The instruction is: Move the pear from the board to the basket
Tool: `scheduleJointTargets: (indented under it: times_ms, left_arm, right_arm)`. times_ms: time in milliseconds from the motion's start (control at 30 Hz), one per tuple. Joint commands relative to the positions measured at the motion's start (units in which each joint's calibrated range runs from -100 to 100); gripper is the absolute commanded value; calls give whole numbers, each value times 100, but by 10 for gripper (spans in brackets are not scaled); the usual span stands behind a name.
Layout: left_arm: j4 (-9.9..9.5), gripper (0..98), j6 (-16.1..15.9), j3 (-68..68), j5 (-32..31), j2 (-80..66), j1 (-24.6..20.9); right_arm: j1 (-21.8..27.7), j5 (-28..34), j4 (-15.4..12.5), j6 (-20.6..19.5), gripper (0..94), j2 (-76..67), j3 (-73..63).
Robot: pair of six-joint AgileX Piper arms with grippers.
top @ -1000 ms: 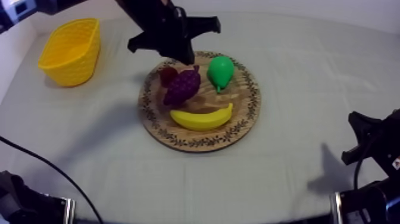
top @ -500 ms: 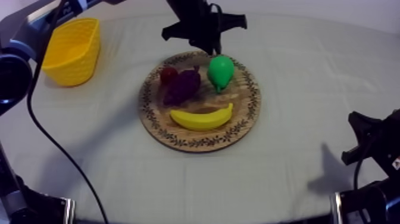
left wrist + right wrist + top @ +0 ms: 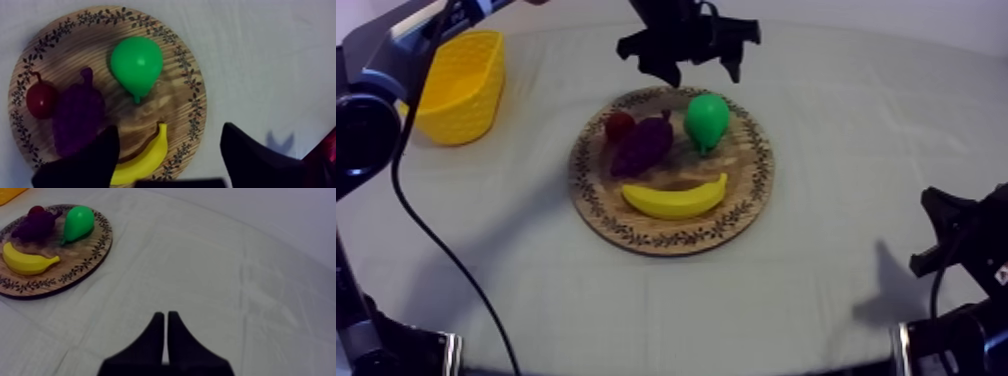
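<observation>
The green pear point(image 3: 706, 120) lies on the right part of the round wooden board point(image 3: 636, 236), stem toward the banana. My left gripper point(image 3: 702, 70) hovers over the board's far rim just beyond the pear, its fingers wide apart and holding nothing. From the left wrist the pear point(image 3: 136, 62) lies ahead of the spread fingers point(image 3: 90, 162), apart from them. The yellow basket point(image 3: 456, 85) stands at the far left. My right gripper point(image 3: 165, 319) is shut as a narrow wedge over bare cloth, low at the right side point(image 3: 948, 232).
Purple grapes point(image 3: 641, 145), a small red fruit point(image 3: 619, 125) and a banana point(image 3: 676, 197) share the board with the pear. Open cloth lies between the board and the basket. The left arm point(image 3: 396, 45) reaches in above the basket.
My left gripper has moved right, from over the grapes to beyond the pear at the board's far rim, and its fingers have gone from shut to wide open. The right arm has not moved.
</observation>
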Motion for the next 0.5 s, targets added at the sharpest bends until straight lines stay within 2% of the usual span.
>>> scheduleJointTargets:
  times_ms: [0,133,467]
  left_arm:
    - [9,904,0,-4,-8,28,2]
    - [13,943,27,-44,-11,120,3]
    - [-33,955,175,-583,132,738,-44]
  right_arm:
    - [-1,-5,-1,-3,4,-4,-5]
    - [-1,-5,-1,-3,4,-4,-5]
    - [-1,-5,-1,-3,4,-4,-5]
